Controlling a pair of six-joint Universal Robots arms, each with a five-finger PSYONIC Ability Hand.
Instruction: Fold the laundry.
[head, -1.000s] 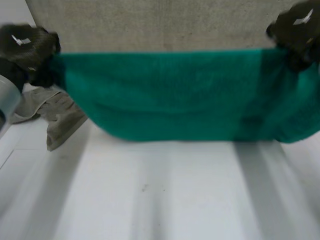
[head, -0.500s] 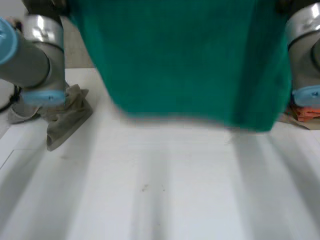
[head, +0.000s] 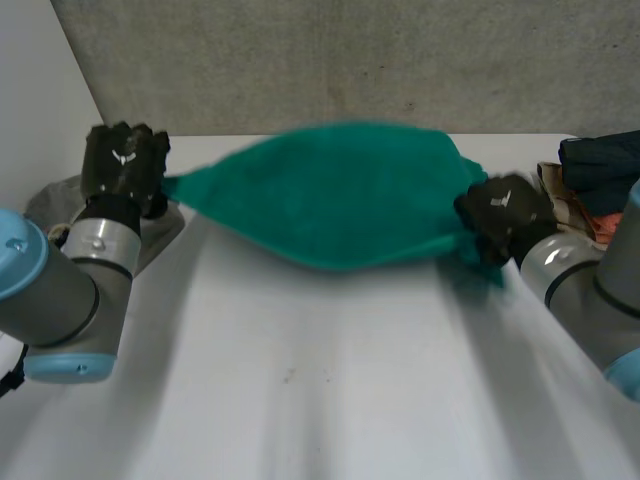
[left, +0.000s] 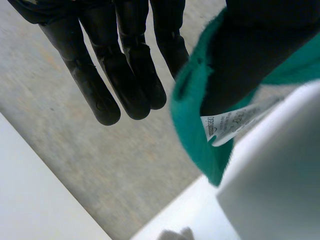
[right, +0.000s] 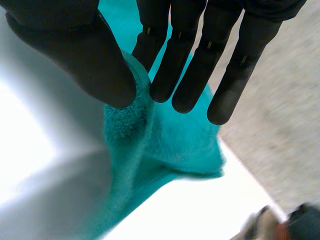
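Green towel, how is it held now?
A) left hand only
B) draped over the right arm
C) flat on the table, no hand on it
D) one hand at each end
D: in the head view the green towel stretches between the left hand and the right hand, each pinching one end.

Towel (head: 340, 200) blurred; print on its label (left: 235, 122) seems unreadable; dark clothes (head: 602, 160) cut off.

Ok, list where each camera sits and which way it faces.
Head view: behind and between the arms, looking down at the white table; both arms, left hand and right hand show.
Left wrist view: on the left wrist, looking along the palm; its fingers show.
Right wrist view: on the right wrist, along the palm; its fingers show.
All share the green towel.
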